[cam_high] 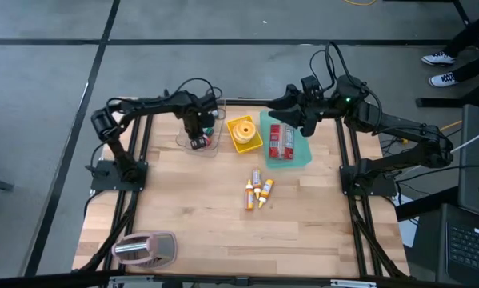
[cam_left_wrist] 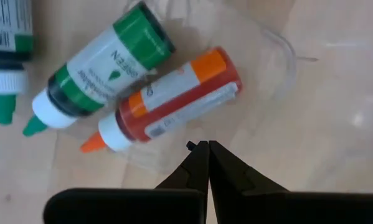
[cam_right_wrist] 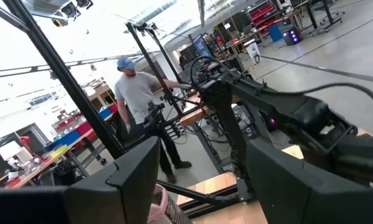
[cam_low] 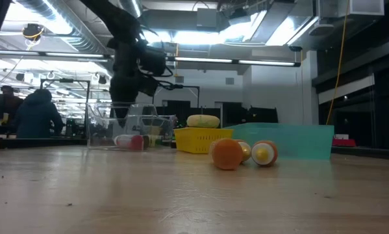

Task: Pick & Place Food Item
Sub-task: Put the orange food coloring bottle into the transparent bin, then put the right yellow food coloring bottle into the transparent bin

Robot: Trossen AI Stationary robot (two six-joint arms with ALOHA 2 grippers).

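Observation:
A clear container (cam_high: 181, 141) (cam_low: 132, 130) stands at the table's far left part. In it lie a green-labelled bottle (cam_left_wrist: 105, 62), an orange-capped red bottle (cam_left_wrist: 174, 99) and another green bottle (cam_left_wrist: 5, 56). My left gripper (cam_high: 197, 134) (cam_left_wrist: 206, 148) points straight down over this container, shut, with nothing between its fingers. Its tips stand just beside the orange-capped bottle's side. My right gripper (cam_high: 284, 102) (cam_right_wrist: 202, 180) hangs open, high above the teal tray (cam_high: 301, 154), pointing level into the room.
A yellow basket (cam_high: 245, 134) (cam_low: 200, 138) stands between the container and the teal tray (cam_low: 291, 140), which holds red packs (cam_high: 281, 140). Several small orange bottles (cam_high: 257, 192) (cam_low: 228, 154) lie mid-table. A pink-grey object (cam_high: 143, 248) sits near left. A person (cam_right_wrist: 139, 99) stands beyond the table.

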